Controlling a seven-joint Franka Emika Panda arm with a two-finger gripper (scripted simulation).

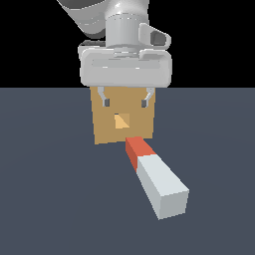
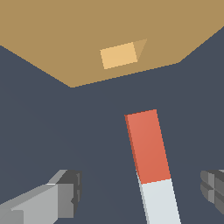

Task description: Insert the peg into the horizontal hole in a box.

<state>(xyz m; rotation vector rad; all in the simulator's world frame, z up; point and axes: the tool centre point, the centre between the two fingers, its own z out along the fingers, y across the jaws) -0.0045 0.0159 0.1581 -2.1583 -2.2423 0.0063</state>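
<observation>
I judge this to be the approach before the pick-up: nothing is grasped yet, and insertion cannot start until I have the bar. My pale grey 2-fingered gripper (image 1: 125,103) hangs above the floor with its jaws spread wide and empty; in the wrist view 1 finger (image 2: 59,197) shows at one edge and the other at the opposite edge, with the bar between them but lower down and untouched.

The long square-sectioned peg, pale grey-white with an orange-red end (image 1: 154,175), lies flat on the dark blue-grey floor (image 1: 50,199). Its orange-red end sits near the foot of the plain tan-brown square box (image 1: 102,129), just toward the exterior view's right of the centre, close to it, though I cannot tell if they touch. The white end reaches toward the exterior camera and toward that view's right. So the long axis runs roughly toward the box face but skewed, not square to it.

The small lighter orange-tan hole (image 1: 122,121) sits in the middle of that face, above the level of the lying peg and to the side of its tip.

My next move, as I judge it, calls for lowering so the fingers straddle the bar across its narrow sides, probably on the white part, then closing. After that the peg needs lifting to hole height and turning until its axis is square to the face.
</observation>
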